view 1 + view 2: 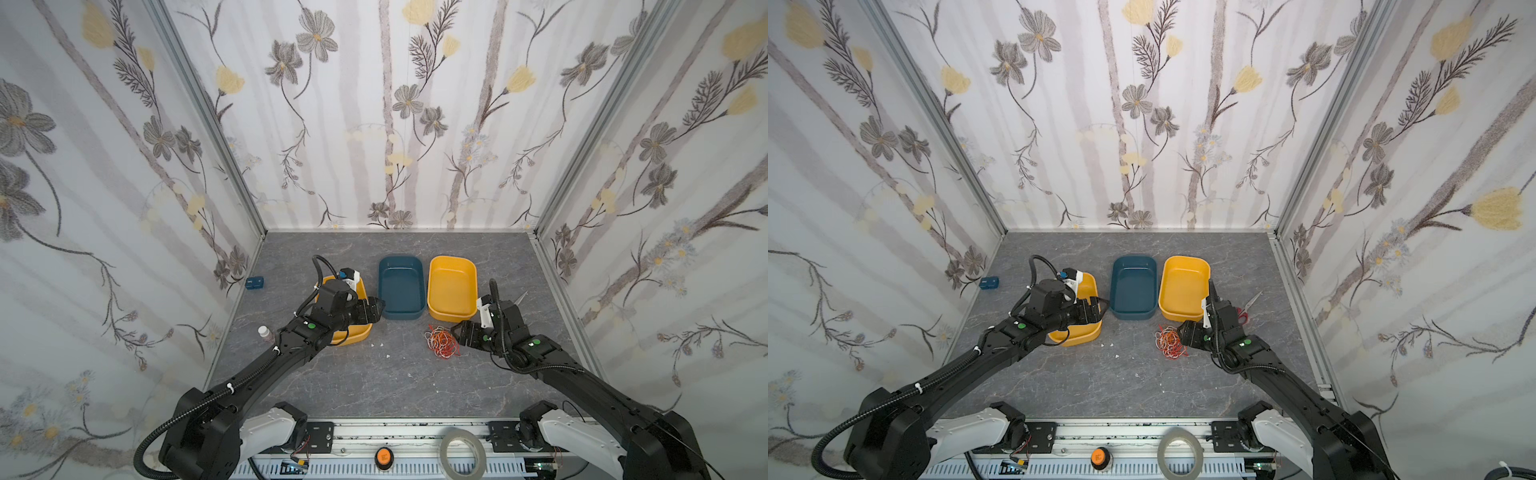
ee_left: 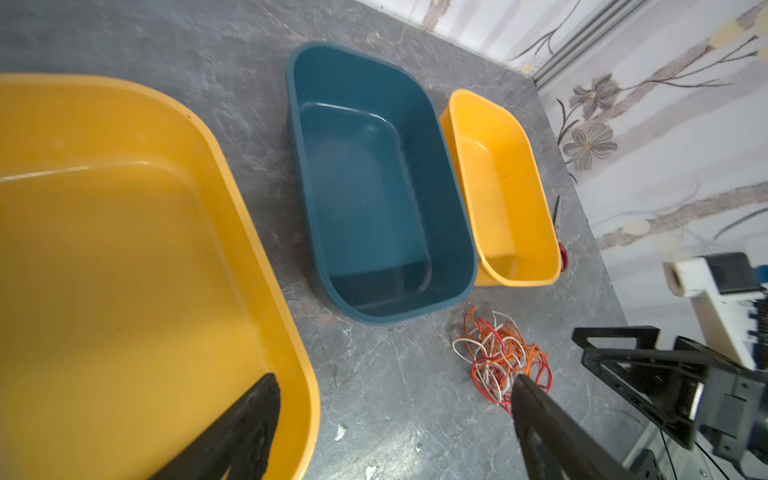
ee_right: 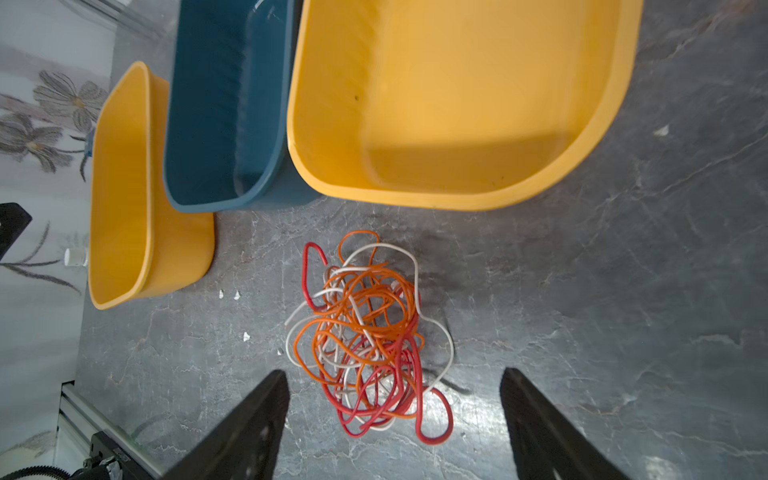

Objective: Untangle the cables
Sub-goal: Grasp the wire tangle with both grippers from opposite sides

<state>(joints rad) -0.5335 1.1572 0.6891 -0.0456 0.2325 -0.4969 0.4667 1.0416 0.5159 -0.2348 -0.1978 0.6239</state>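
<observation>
I am working inside a booth closed on three sides. Wallpaper with grey and pale yellow flowers on white is covering the back wall (image 1: 353, 104) and both side walls (image 1: 83, 187). Silver metal posts (image 1: 209, 120) are running up the two back corners. A dark grey, marble-veined counter (image 1: 374, 374) is lying below me, catching soft, even light. A metal rail (image 1: 386, 432) is running along its near edge.

cables (image 3: 365, 332): 1 tangle of orange, red and white strands, lying on the grey table (image 3: 623, 291)
right gripper (image 3: 394, 374): jaws wide apart, empty, flanking the tangle's near edge
trays: near yellow tray (image 3: 415, 203), blue tray (image 3: 216, 205), far yellow tray (image 3: 178, 249), 3 side by side
</observation>
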